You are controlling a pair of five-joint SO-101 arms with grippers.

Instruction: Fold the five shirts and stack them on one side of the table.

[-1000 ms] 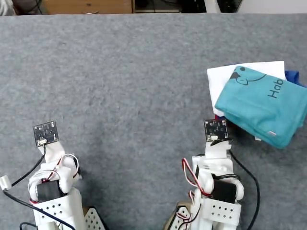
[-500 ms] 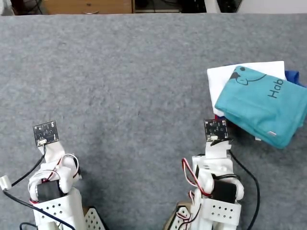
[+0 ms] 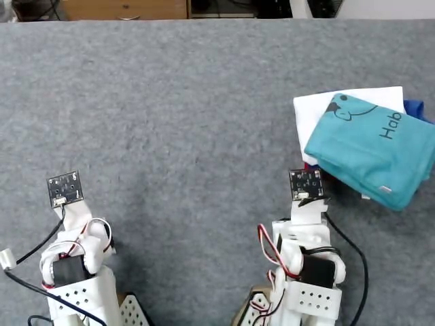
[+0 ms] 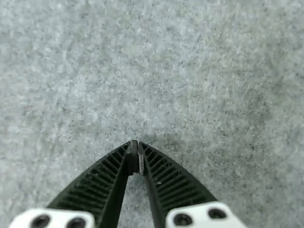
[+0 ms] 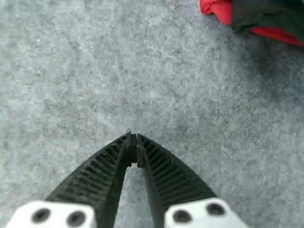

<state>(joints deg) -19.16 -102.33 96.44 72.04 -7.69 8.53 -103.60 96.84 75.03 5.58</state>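
Observation:
A stack of folded shirts lies at the table's right side, a teal shirt (image 3: 372, 148) on top, a white shirt (image 3: 319, 109) under it, and a blue edge (image 3: 415, 107) showing behind. Red cloth (image 5: 219, 9) and dark cloth (image 5: 266, 14) from the stack's bottom show in the right wrist view. My right gripper (image 5: 133, 140) is shut with nothing in it, just over the grey felt near the stack's front corner. Over bare felt at the near left, my left gripper (image 4: 134, 148) is shut and empty. Both arms (image 3: 65, 190) (image 3: 306, 185) are drawn back to the near edge.
Grey felt (image 3: 177, 115) covers the whole table. A wooden cabinet (image 3: 122, 8) stands beyond the far edge. Cables (image 3: 34, 248) hang beside the left arm's base.

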